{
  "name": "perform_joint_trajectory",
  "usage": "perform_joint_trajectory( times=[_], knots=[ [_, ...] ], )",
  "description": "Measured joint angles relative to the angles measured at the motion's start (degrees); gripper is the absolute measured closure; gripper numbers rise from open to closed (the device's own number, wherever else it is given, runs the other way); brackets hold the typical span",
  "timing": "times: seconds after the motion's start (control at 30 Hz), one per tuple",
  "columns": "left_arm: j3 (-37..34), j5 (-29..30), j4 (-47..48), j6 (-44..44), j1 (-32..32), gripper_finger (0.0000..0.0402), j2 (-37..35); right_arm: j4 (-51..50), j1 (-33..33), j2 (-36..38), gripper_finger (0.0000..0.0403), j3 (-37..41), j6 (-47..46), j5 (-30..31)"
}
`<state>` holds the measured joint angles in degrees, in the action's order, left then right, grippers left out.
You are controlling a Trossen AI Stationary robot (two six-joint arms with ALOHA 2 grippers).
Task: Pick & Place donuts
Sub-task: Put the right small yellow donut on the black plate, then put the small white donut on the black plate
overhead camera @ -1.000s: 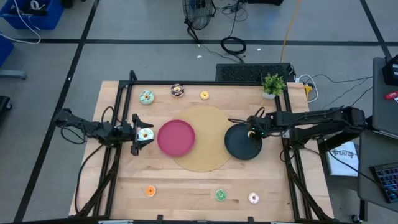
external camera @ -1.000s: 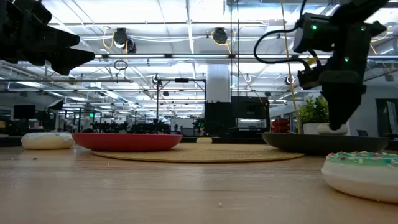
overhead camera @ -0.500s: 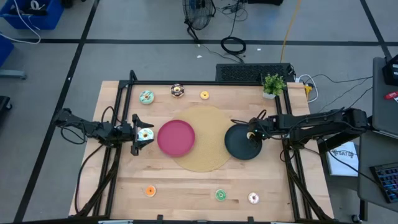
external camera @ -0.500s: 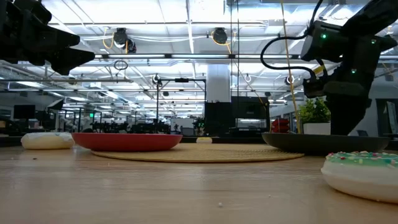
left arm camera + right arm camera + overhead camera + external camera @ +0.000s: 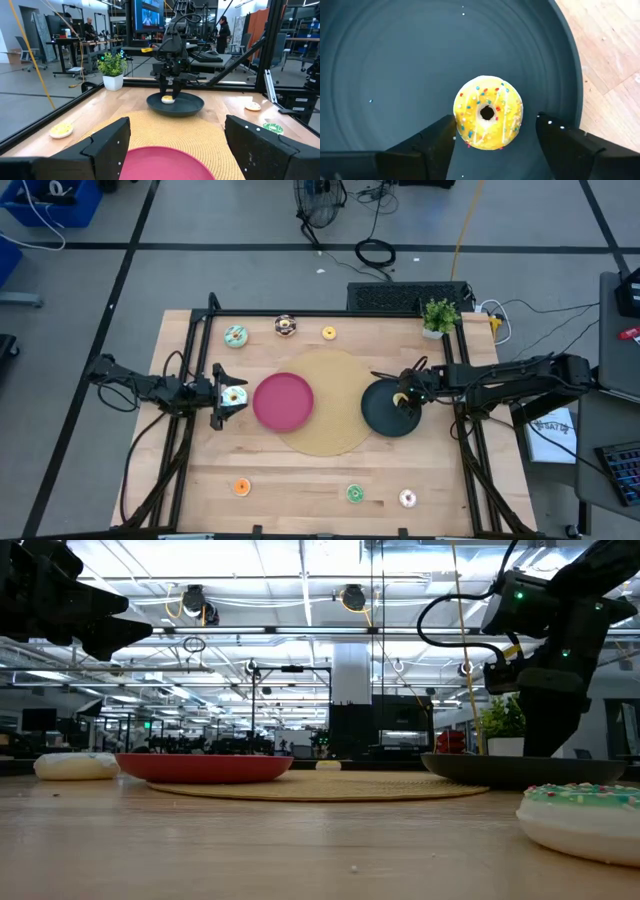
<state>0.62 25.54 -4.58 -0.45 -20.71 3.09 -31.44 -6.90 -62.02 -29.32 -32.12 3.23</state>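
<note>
A yellow sprinkled donut [image 5: 487,112] lies flat on the black plate [image 5: 395,65], near its middle. My right gripper [image 5: 495,121] points steeply down over it, open, one finger on either side of the donut with a small gap showing. The left wrist view shows the same donut [image 5: 167,99] under that gripper [image 5: 170,90]. My left gripper [image 5: 222,397] hovers level at the table's left, open with nothing between its fingers. A white-and-teal donut [image 5: 235,395] lies on the table below it. The pink plate [image 5: 283,401] sits on a round woven mat [image 5: 330,435].
Teal [image 5: 236,335], chocolate [image 5: 286,326] and yellow [image 5: 329,333] donuts lie along the far edge. Orange [image 5: 241,487], green [image 5: 355,494] and pink [image 5: 407,498] ones lie along the near edge. A potted plant [image 5: 438,315] stands at the far right corner. Black frame posts flank both sides.
My right gripper has sunk a little toward the black plate. The yellow donut, which showed under its fingers above the plate's rim a second ago, is now down inside the plate.
</note>
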Motion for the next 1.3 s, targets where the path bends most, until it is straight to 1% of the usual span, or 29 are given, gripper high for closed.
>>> perform_joint_trajectory(
  times=[0.13, 0.4, 0.57, 0.73, 0.77, 0.9, 1.07, 1.17, 1.3],
  knots=[
    [0.0, 0.0, 0.0, 0.0, 0.0, 0.0082, 0.0, 0.3, 0.0, 0.0, 0.0127, 0.0, 0.0, 0.1],
    [0.0, 0.0, 0.0, 0.0, 0.0, 0.0082, 0.0, 4.3, 0.0, 0.2, 0.0132, 0.0, 0.3, -0.5],
    [0.0, 0.0, 0.0, 0.0, 0.0, 0.0082, 0.0, 9.0, 0.0, 1.9, 0.0129, 0.0, 1.8, -0.5],
    [0.0, 0.0, 0.0, 0.0, 0.0, 0.0082, 0.0, 16.8, 0.0, 4.8, 0.013, 0.0, 4.5, -0.7],
    [0.0, 0.0, 0.0, 0.0, 0.0, 0.0082, 0.0, 18.6, 0.0, 5.4, 0.0131, 0.0, 5.1, -1.5],
    [0.0, 0.0, 0.0, 0.0, 0.0, 0.0082, 0.0, 26.9, 0.0, 7.7, 0.0133, 0.0, 6.5, -8.0],
    [0.0, 0.0, 0.0, 0.0, 0.0, 0.0082, 0.0, 37.8, 1.0, 8.8, 0.013, 0.0, 7.9, -21.9],
    [0.0, 0.0, 0.0, 0.0, 0.0, 0.0082, 0.0, 44.5, 3.2, 8.7, 0.0129, 0.0, 7.9, -30.5],
    [0.0, 0.0, 0.0, 0.0, 0.0, 0.0082, 0.0, 52.3, 8.2, 8.7, 0.0129, 0.0, 7.8, -38.1]
  ],
)
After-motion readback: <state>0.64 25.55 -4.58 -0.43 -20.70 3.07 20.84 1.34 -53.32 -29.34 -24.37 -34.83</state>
